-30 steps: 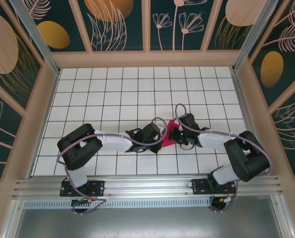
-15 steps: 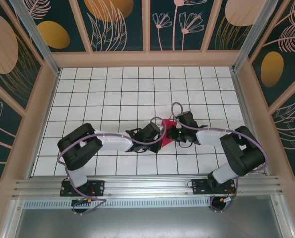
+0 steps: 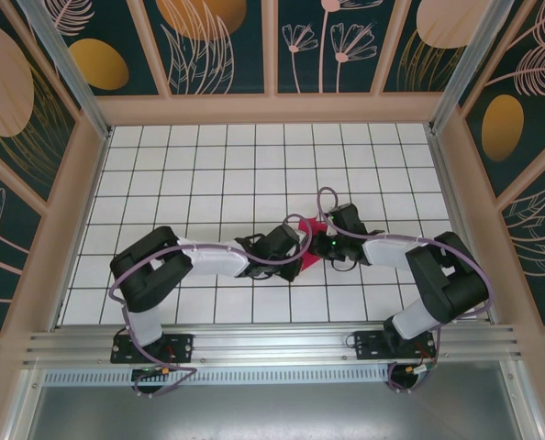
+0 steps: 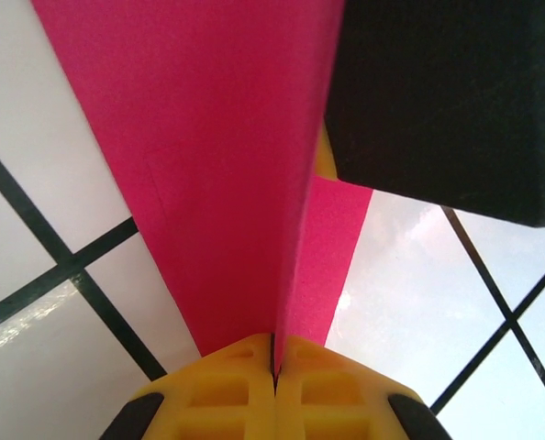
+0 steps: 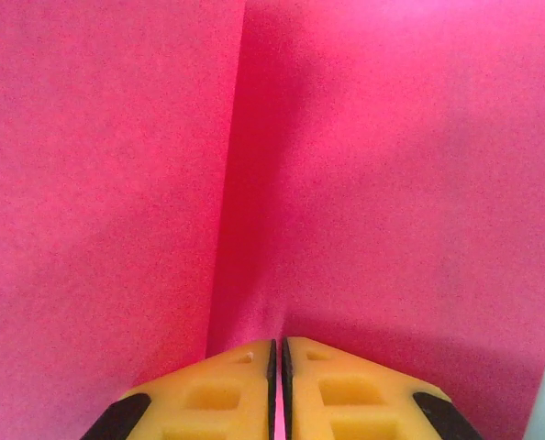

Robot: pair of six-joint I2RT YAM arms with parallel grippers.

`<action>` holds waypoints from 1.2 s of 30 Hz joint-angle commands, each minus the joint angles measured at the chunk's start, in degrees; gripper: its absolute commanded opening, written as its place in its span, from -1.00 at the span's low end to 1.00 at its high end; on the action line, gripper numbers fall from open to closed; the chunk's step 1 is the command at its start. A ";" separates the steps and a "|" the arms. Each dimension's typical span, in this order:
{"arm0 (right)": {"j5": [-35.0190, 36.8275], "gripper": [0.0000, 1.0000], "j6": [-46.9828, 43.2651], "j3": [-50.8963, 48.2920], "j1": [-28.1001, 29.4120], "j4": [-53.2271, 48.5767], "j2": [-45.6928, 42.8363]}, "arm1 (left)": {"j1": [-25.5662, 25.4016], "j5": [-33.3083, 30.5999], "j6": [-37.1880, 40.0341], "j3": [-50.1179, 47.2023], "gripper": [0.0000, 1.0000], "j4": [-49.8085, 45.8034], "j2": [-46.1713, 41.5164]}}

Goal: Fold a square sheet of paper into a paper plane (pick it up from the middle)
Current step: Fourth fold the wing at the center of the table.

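Observation:
The magenta sheet of paper (image 3: 313,231) is folded into a narrow pointed wedge and lies between my two grippers at the middle of the tiled floor. In the left wrist view the paper (image 4: 227,165) widens away from my left gripper (image 4: 274,356), whose yellow fingers (image 4: 217,385) are shut on its creased fold. The right wrist view has the paper (image 5: 364,183) close up with a vertical crease, and my right gripper (image 5: 277,353) is nearly shut over it, beside the crease. From above, the left gripper (image 3: 296,250) and right gripper (image 3: 325,245) face each other, nearly touching.
The white tiled floor (image 3: 208,174) with black grid lines spreads all round the paper, with free room behind it. Patterned walls enclose the floor. The right gripper's black body (image 4: 438,101) hangs just above the paper in the left wrist view.
The right gripper has moved a little left and back, closer to the left gripper. The left arm has shifted slightly right. Less of the paper shows from above.

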 commanded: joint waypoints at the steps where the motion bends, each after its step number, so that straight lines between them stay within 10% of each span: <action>1: -1.37 -0.70 -1.34 -0.76 -0.48 1.04 0.62 | 0.86 2.78 2.97 0.29 -0.97 -0.08 0.35; 27: -1.17 -0.61 6.69 -4.68 -1.30 1.78 -16.41 | 6.78 19.74 1.28 -3.45 -0.96 11.13 4.68; 36: -5.74 -0.62 7.34 -1.97 -1.49 5.89 -8.99 | 6.98 21.05 1.46 -2.40 -0.95 10.77 6.15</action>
